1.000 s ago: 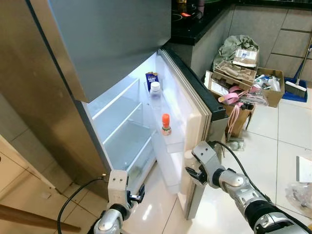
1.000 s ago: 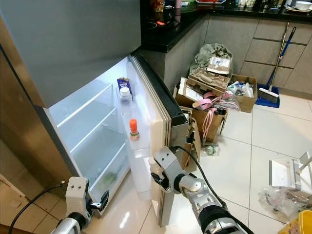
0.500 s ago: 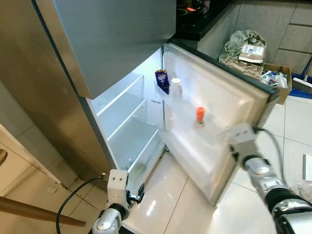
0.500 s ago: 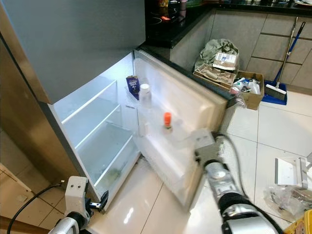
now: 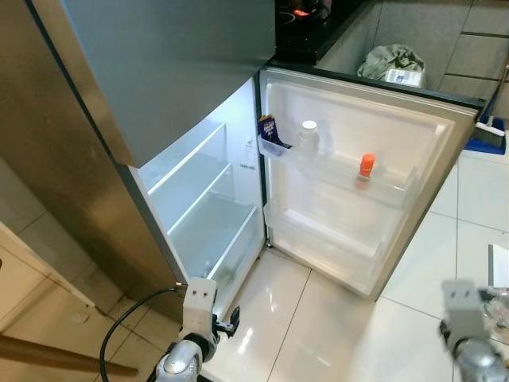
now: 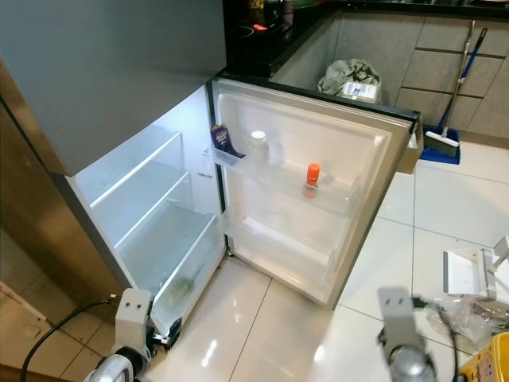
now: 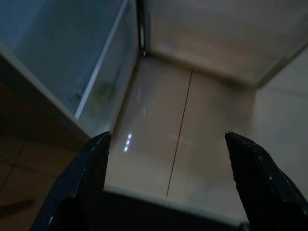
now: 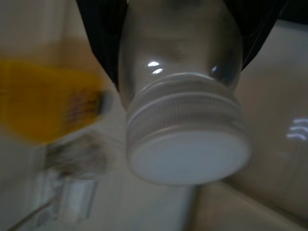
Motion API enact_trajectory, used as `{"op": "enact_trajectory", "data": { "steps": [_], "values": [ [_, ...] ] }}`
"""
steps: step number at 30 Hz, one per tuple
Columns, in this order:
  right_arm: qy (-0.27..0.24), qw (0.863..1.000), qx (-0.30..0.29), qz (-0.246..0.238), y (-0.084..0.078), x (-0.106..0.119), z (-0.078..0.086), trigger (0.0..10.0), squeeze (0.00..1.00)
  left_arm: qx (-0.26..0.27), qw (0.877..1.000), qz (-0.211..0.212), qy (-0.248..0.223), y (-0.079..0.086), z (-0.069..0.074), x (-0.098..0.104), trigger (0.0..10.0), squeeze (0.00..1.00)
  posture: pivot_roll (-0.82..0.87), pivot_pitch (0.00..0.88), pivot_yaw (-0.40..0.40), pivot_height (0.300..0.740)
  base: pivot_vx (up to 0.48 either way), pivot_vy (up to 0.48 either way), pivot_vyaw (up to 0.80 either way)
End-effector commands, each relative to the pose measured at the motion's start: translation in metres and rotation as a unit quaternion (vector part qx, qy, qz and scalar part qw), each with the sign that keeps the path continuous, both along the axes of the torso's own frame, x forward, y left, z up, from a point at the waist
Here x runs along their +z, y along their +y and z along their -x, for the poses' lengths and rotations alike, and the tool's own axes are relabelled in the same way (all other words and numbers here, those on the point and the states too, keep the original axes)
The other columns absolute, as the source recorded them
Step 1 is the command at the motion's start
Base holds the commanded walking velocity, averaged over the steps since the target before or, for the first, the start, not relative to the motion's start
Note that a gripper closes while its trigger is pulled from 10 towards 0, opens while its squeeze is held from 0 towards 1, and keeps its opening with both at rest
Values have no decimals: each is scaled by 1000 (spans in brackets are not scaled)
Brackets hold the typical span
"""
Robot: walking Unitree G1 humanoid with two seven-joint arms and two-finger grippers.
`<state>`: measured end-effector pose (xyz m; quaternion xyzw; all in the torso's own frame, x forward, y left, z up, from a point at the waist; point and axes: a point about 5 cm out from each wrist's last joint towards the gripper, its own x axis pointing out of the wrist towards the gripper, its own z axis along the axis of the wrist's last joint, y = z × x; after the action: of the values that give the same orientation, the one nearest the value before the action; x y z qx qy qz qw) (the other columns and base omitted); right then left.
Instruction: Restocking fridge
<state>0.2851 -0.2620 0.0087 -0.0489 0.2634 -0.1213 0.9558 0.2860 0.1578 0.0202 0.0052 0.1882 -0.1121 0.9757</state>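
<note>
Fridge door (image 5: 374,151) stands wide for loading; right gripper (image 8: 183,29) has its jaws clamped on a white-capped jar (image 8: 185,120) ready to shelve, left gripper (image 7: 168,183) idle, jaws wide.

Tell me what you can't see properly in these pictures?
- Jar in the right gripper: right wrist view cuts off its body, so its contents are unknown.
- Yellow thing: too blurred to name.
- Blue carton on the door shelf: lettering too small.
- Fridge bottom drawer: frosted front hides its contents.

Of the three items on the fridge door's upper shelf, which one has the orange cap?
The small bottle at the shelf's outer end, farthest from the hinge. The white-capped bottle and blue carton sit nearer the hinge.
</note>
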Motion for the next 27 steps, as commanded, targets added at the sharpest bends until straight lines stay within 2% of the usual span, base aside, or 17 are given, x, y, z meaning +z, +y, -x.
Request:
{"op": "enact_trajectory", "data": {
  "steps": [1,2,5,7,13,15,18,21,27],
  "values": [
    [-33,998,24,-51,16,-3,1,10000,0,-6,999,-7,37,-3,8,-14,10000,0,-61,143,81,740,0,0,0],
    [-33,998,24,-51,16,-3,1,10000,0,-6,999,-7,37,-3,8,-14,10000,0,-61,143,81,740,0,0,0],
    [-23,997,54,-54,36,-16,10,10000,0,-12,999,-14,48,-9,10,-19,10000,0,-81,133,85,740,0,0,0],
    [-14,997,53,-60,43,-24,17,10000,0,-10,998,-15,54,-13,11,-22,10000,0,-85,127,81,740,0,0,0],
    [-19,996,51,-70,50,-28,23,10000,0,-2,998,-3,59,-17,12,-25,10000,0,-94,118,76,740,0,0,0],
    [-28,996,65,-58,55,-27,24,10000,0,2,998,-2,69,-18,14,-29,10000,0,-105,115,78,740,0,0,0],
    [-57,993,78,-66,63,-22,20,10000,0,14,995,-7,94,-16,17,-36,10000,0,-114,111,81,740,0,0,0],
    [-71,991,88,-74,67,-18,18,10000,0,10,996,-2,92,-18,16,-35,10000,0,-114,111,81,740,0,0,0],
    [-66,991,93,-66,66,-19,19,10000,0,5,996,-1,89,-23,14,-34,10000,0,-119,106,82,740,0,0,0]
  ]
}}
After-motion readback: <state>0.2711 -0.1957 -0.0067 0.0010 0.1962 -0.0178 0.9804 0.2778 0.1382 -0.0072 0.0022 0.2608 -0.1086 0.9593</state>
